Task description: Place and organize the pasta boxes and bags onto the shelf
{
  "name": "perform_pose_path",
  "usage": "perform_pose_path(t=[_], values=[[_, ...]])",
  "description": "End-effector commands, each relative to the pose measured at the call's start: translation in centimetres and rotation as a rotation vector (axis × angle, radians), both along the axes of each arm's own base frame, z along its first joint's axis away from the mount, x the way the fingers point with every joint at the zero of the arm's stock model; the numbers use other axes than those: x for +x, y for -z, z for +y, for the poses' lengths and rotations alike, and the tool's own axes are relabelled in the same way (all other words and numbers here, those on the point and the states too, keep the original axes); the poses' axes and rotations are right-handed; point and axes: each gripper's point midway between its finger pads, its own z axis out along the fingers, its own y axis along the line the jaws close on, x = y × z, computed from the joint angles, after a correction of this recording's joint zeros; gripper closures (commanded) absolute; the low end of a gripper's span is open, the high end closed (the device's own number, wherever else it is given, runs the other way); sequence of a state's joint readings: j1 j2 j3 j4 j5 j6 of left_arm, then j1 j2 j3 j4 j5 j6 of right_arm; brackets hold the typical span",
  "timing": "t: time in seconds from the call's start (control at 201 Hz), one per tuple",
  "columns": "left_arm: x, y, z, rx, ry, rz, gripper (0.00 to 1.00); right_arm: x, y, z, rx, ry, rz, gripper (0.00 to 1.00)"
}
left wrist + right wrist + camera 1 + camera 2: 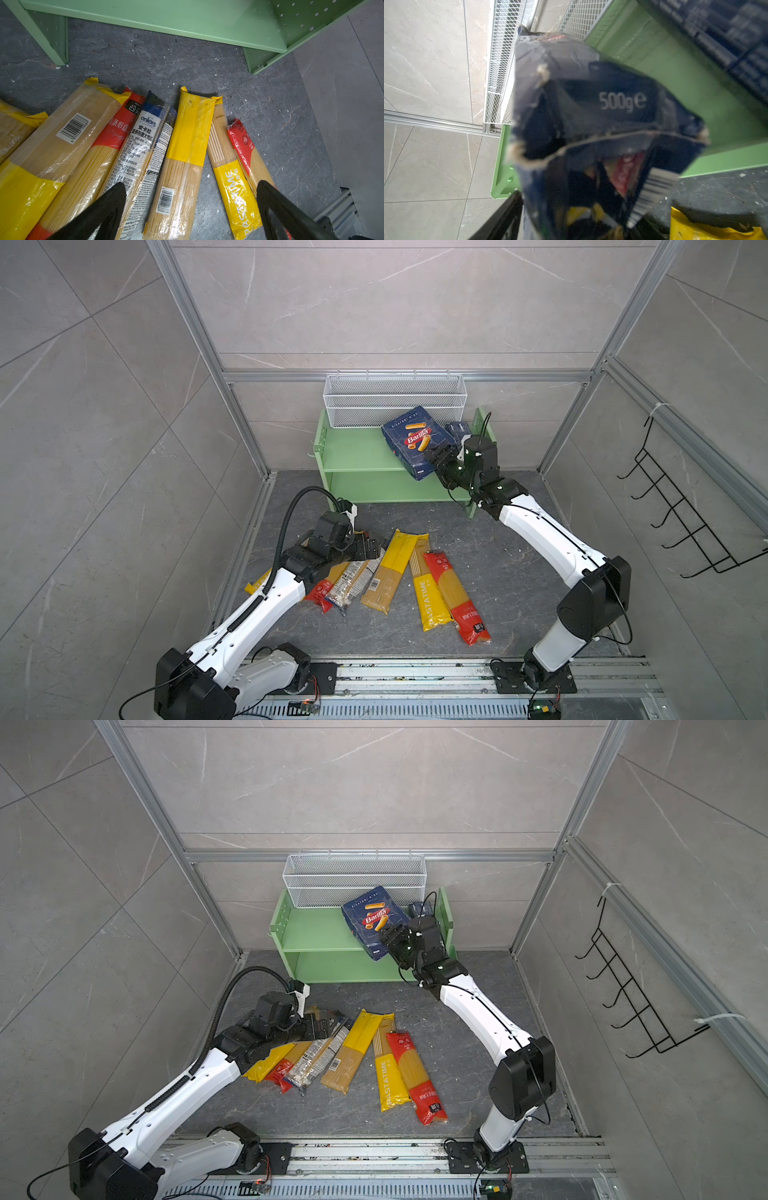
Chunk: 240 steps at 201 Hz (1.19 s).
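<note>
The left gripper [191, 186] stood with its jaws spread wide and empty, hovering low over the left part of a fan of spaghetti packets [386, 572] lying flat on the dark floor in front of the shelf [353, 452]. The fan included a clear Ankara packet [145, 145], a yellow PASTATIME packet [432, 601] and, at the right end, a red packet [457, 597]. A white wire-mesh basket [390, 402] sat at the back of the shelf's top board. The Barilla rigatoni box [415, 439] lay tilted on that board, its near end overhanging the front edge. The right gripper [436, 458] straddled that near end; whether it was clamped could not be told. A narrow dark blue box [457, 431] rested at the board's right end.
</note>
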<state>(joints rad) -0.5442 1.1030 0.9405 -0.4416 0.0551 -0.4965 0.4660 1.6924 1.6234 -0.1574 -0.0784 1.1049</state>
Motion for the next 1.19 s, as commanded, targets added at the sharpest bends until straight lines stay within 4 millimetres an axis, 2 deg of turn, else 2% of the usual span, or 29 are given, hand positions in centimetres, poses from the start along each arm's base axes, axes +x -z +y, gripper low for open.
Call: perform_pose_path(t=[0.0, 0.06, 0.075, 0.368, 0.612, 0.801, 1.065, 1.19], values=[[0.3, -1.9, 0.0, -0.026, -0.003, -0.043, 0.0, 0.0, -4.2, 0.6, 0.054, -0.019, -0.11, 0.26], [0.4, -2.1, 0.0, -0.028, -0.003, -0.048, 0.0, -0.2, -4.0, 0.6, 0.055, -0.024, -0.099, 0.03], [0.4, -2.1, 0.0, -0.027, -0.005, -0.049, 0.0, -0.4, -3.9, 0.6, 0.057, -0.023, -0.092, 0.01], [1.8, -3.2, 0.4, -0.016, -0.042, -0.054, 0.01, -2.4, -4.1, -0.1, 0.049, -0.032, -0.067, 0.01], [4.4, -7.4, 0.6, -0.019, -0.083, -0.127, 0.06, -5.0, -4.7, 0.0, 0.06, -0.079, -0.055, 0.01], [7.6, -10.1, 0.1, -0.014, -0.115, -0.175, 0.11, -7.3, -4.8, -1.2, 0.035, -0.087, -0.055, 0.01], [13.5, -12.1, -2.2, -0.009, -0.135, -0.222, 0.17, -10.2, -7.3, -4.7, -0.118, -0.033, -0.154, 0.01], [16.6, -13.1, -3.0, 0.009, -0.163, -0.253, 0.24, -11.1, -6.7, -5.3, -0.162, -0.034, -0.155, 0.01]])
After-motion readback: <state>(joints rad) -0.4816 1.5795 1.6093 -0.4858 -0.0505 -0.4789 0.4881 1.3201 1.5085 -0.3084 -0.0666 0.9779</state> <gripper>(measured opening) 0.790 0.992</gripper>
